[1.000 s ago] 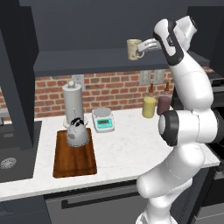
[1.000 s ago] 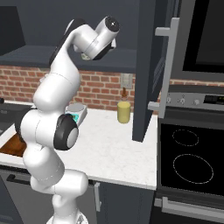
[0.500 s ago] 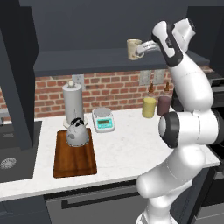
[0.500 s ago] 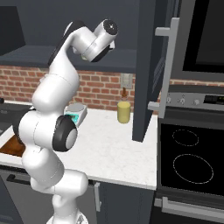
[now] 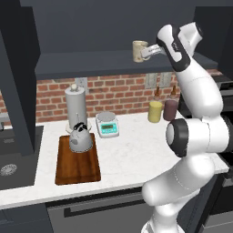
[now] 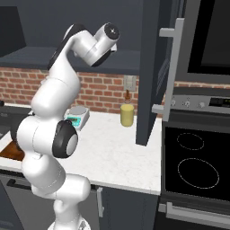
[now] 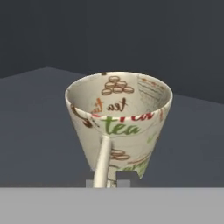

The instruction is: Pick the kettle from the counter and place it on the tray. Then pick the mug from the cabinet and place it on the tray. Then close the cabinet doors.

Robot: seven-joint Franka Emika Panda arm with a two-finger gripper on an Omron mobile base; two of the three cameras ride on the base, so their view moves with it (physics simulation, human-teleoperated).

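Cream ceramic shows at the top of the left base view, where the mug (image 5: 139, 50) stands upright on the inner shelf of the open cabinet (image 5: 113, 63), well above the worktop (image 5: 132, 145). The gripper (image 5: 148, 51) reaches in from the right at the mug's height, and its jaws are closed almost fully on the mug's loop handle. From the hand view the mug (image 7: 119, 122) fills the middle, its handle running down toward the finger tips, with printed "tea" lettering on its wall. Below, the kettle (image 5: 81, 138) sits on the far end of the tray (image 5: 77, 159), which lies on the worktop near the paper-towel cylinder (image 5: 76, 107) and the kitchen scale (image 5: 107, 124). One cabinet door (image 6: 155, 67) stands open in the right base view.
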